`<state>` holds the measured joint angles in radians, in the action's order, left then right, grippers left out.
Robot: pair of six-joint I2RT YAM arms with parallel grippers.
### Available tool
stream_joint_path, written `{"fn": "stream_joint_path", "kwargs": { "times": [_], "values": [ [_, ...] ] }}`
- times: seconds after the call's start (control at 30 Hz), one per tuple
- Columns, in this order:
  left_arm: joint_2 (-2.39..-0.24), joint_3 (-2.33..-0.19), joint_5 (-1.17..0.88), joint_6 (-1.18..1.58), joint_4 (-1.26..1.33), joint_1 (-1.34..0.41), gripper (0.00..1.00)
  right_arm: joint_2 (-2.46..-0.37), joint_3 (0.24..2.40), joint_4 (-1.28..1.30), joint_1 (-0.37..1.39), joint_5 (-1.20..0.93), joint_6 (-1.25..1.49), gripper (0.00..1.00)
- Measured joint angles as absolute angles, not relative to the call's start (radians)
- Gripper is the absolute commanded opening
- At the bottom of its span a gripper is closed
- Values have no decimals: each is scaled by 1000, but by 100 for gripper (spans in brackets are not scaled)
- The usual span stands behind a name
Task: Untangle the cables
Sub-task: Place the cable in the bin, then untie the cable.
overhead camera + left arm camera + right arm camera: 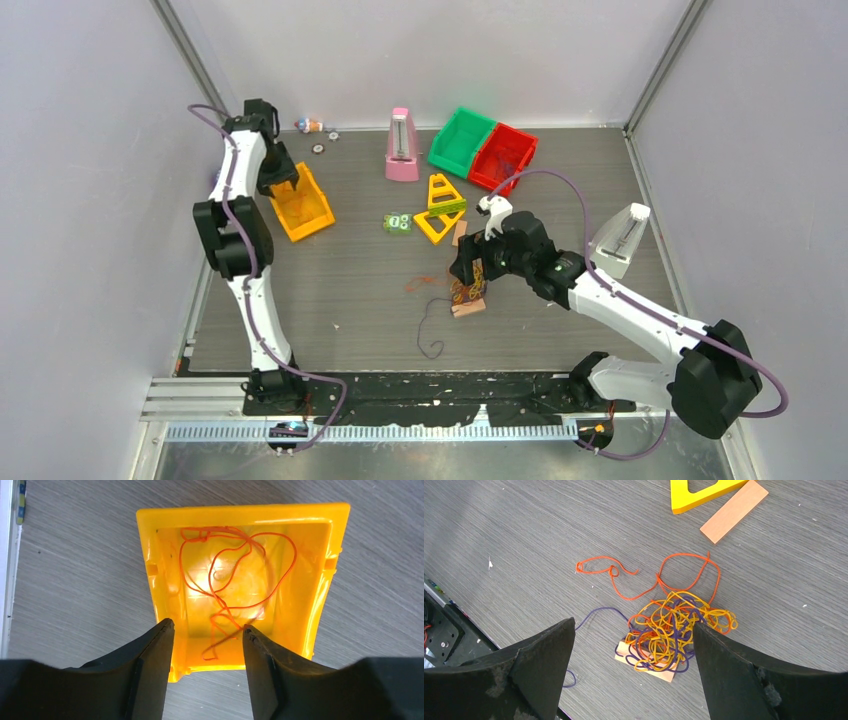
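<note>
Plainly, the cables (669, 630) are light, limp stuff: thin strands of orange, yellow and purple that look to have no stiffness of their own and would likely sag, drag and snag on one another when lifted rather than hold a shape. Most of them sit in a small knotted heap on the table (524, 530), near its middle, partly draped over a little wooden block (659, 672) that may well shift or come up with them if the heap is pulled. The right gripper (633, 625) hangs directly above that heap with its fingers spread wide and nothing between them. A pinch into the thick of the heap would probably catch several strands at once and tighten the knot, so the better holds look to be the free ends: an orange tail (616, 582) that runs out of the heap and lies alone on the bare table, and a purple tail (599, 611) that curls away toward the near edge. Being so thin, a strand could slip out of the pads unless it is pinched squarely. One orange strand (220, 607) lies apart from the rest, loosely coiled inside the yellow bin (240, 517) at the far left, and the left gripper (207, 626) is above it with its fingers parted and empty.
</note>
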<state>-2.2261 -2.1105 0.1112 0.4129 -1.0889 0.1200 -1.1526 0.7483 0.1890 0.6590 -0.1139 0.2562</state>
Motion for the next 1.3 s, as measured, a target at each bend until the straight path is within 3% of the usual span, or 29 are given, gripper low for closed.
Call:
{"fn": "stream_joint_path", "kwargs": {
  "times": [0.33, 0.37, 0.4, 0.43, 0.9, 1.07, 1.3],
  "values": [
    [-2041, -1920, 142, 409, -1081, 85, 64, -1155, 748, 189, 659, -115, 257, 92],
    [-2016, -1910, 142, 408, -1081, 80, 72, -1155, 748, 189, 659, -114, 257, 92],
    [-1991, -1898, 142, 407, -1081, 73, 93, -1155, 748, 189, 659, -113, 257, 92],
    [-1961, -1878, 138, 402, -1074, 67, 99, -1155, 748, 190, 659, -109, 257, 92],
    [-1274, -1105, -86, 391, -642, -284, 94, -1170, 765, 268, 640, 77, 302, 88],
    [-1274, -928, -160, 385, -475, -463, 88, -1170, 765, 278, 631, 103, 314, 88],
    [-1416, -912, -205, 358, -377, -557, 83, -1169, 704, 258, 630, 87, 348, 84]
  ]
}}
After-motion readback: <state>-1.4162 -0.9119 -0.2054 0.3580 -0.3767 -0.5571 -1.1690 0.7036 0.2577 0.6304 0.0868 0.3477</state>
